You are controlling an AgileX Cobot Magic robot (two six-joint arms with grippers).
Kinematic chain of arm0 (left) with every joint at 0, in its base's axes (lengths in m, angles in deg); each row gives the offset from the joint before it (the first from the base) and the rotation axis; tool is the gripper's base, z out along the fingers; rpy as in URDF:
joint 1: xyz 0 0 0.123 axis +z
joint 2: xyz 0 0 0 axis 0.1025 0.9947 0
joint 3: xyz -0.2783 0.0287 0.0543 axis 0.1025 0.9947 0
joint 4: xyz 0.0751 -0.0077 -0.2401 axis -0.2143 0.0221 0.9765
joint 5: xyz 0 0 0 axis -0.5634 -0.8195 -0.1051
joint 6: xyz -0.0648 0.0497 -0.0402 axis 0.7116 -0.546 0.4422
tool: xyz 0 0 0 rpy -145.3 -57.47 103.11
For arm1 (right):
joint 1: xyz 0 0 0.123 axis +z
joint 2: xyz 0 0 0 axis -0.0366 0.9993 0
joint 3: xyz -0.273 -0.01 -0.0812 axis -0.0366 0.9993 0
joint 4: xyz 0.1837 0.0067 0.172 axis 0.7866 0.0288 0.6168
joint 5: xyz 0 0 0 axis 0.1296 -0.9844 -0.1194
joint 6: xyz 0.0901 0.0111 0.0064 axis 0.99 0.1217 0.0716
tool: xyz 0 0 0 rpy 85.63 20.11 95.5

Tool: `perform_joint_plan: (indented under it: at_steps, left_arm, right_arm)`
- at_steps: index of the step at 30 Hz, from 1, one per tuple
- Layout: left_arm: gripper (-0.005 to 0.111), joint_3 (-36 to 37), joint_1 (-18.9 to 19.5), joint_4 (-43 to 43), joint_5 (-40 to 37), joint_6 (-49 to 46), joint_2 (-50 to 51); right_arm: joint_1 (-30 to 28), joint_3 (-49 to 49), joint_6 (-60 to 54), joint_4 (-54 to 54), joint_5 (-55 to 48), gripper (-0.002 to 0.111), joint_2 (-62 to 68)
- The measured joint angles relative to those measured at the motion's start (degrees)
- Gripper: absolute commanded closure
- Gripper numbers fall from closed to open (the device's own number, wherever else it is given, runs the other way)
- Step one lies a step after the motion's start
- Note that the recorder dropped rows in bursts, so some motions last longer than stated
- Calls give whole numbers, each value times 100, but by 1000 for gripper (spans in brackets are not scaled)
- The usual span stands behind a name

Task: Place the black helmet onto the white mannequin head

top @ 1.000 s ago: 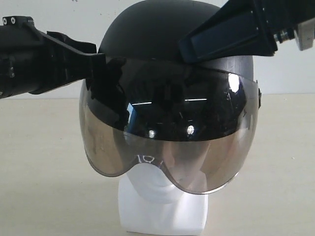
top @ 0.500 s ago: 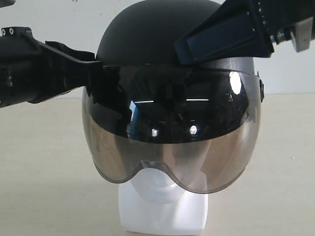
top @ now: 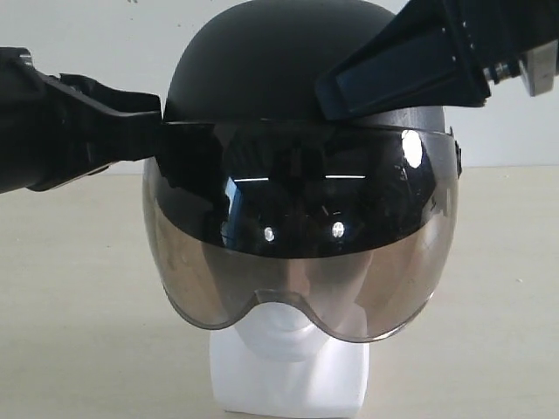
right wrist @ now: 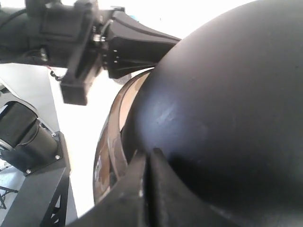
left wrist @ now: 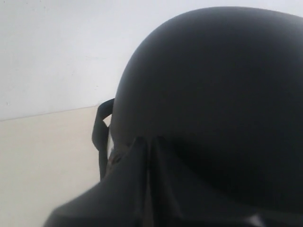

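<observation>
Since a second ago the black helmet (top: 279, 61) has levelled out. Its side at the left gripper (top: 159, 144) has come down, and the lower edge of the tinted visor (top: 297, 262), tilted before, now runs nearly even. The left gripper itself sits slightly lower in the exterior view. Both grippers meet the helmet at the band where shell and visor join, the left gripper reaching in from one side and the right gripper (top: 330, 94) slanting down from the other. The left gripper's fingers are pressed together with only a thin seam between them, pinched on the helmet's lower rim, and the dome swells directly beyond their tips. The right gripper's fingers lie almost together in the same way, clamped at the rim with the matte shell rising just past them. Between and below the two grippers, the helmet sits over the white mannequin head (top: 288, 375). Its nose and mouth show faintly through the visor, and its blocky neck base stands on the beige table (top: 70, 305) beneath the visor's edge.
</observation>
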Motion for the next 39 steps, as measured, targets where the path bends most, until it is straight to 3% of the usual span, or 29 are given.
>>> perform_joint_plan:
  at_steps: [8,16,21,24,31,39]
  left_arm:
    - [102,-103,-74,-41,-373,-179,-306]
    - [102,-812,-60,-1085,-629,-192,-215]
    - [102,-1405,429,-1427,-1427,-202,223]
    - [102,-1914,875,-1494,-2302,-202,633]
    - [102,-3350,1925,-1529,-5143,-202,1863]
    - [102,-3789,2050,-1572,-5806,-202,2777]
  right_arm:
    - [0,0,0,-61,44,108,0]
    - [12,0,0,-74,80,108,0]
    - [25,0,0,-74,104,108,0]
    - [25,0,-3,-74,132,108,0]
    - [25,-43,-40,-74,199,108,0]
    - [25,-465,-63,-148,662,108,22]
